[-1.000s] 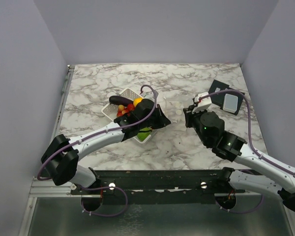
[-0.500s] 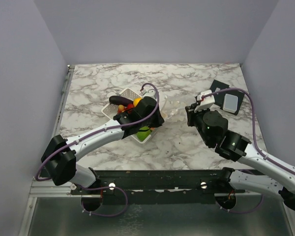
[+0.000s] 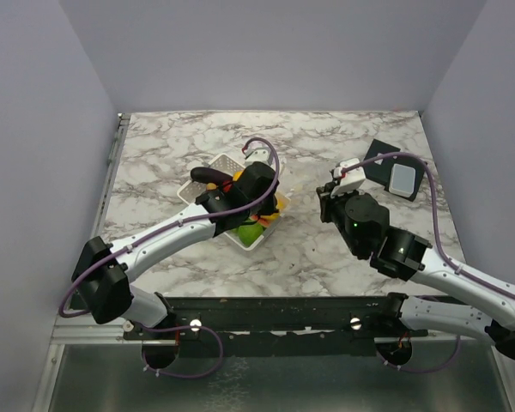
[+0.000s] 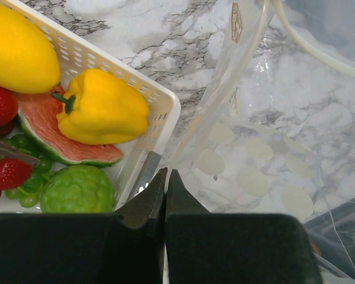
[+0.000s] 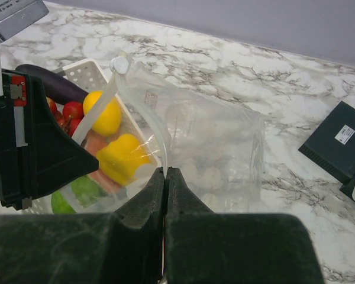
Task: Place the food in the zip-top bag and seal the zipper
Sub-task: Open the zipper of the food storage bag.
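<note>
The food lies in a white basket [image 4: 161, 111]: a yellow pepper [image 4: 103, 109], a watermelon slice [image 4: 50, 139], a green bumpy fruit [image 4: 77, 189] and a dark eggplant [image 5: 50, 83]. The clear zip-top bag [image 5: 219, 142] hangs empty between my two grippers, just right of the basket. Its zipper [image 5: 151, 127] shows as a pale strip looping along the mouth. My left gripper [image 4: 165, 174] is shut on the bag's mouth edge beside the basket's corner. My right gripper [image 5: 165, 171] is shut on the zipper strip at the opposite side. From above, the left gripper [image 3: 273, 204] sits at the basket's right edge.
A dark flat box [image 3: 384, 159] and a white device [image 3: 403, 178] lie at the back right of the marble table [image 3: 180, 146]. Purple walls close in the table on three sides. The basket [image 3: 227, 167] sits left of centre.
My left gripper has moved left and back with the bag edge, now over the basket's right corner. The right gripper has stayed almost in place.
</note>
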Controlling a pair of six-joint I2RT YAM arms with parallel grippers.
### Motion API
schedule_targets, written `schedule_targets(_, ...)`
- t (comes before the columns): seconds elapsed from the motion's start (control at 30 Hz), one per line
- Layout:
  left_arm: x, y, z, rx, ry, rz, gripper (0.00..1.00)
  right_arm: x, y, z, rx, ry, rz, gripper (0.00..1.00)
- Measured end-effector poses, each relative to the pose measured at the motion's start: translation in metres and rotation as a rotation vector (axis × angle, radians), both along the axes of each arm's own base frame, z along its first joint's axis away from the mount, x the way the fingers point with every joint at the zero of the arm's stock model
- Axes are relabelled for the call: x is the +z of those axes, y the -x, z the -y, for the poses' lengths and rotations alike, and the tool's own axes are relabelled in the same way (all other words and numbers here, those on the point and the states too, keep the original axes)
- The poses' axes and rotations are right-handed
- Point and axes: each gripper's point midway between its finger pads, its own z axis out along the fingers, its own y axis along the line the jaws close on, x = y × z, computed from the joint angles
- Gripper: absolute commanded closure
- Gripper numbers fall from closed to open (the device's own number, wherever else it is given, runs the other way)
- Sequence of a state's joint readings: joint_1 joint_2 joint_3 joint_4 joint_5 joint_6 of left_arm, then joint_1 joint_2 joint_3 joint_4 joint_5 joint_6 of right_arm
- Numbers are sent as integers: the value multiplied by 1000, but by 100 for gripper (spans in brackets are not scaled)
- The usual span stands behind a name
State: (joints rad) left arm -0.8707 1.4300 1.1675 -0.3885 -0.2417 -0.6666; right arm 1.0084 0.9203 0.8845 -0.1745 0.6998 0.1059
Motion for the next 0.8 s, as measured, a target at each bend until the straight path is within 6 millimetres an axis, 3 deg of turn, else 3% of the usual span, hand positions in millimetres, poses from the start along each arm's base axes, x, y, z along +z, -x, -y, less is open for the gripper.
schedule_targets(0.13,4,-2,-2,-1,-18,14,100,5,-1,-3,1,-2,5,98)
schedule_targets(0.2,8,-3,-2,-7,-21,23,100,7,-1,-4,1,-4,6,91)
schedule_targets(0.37,27,-5,-2,-31,-24,68,100,16,-1,-6,1,-19,16,85)
schedule_targets(0.47,42,-5,-3,-46,-19,102,100,27,-1,-6,2,-38,28,75)
schedule_targets(0.63,72,-7,-4,-73,-11,169,100,48,-1,-7,7,-71,50,48)
schedule_targets(0.8,96,-10,-10,-76,-30,233,100,68,0,-10,28,-100,66,42)
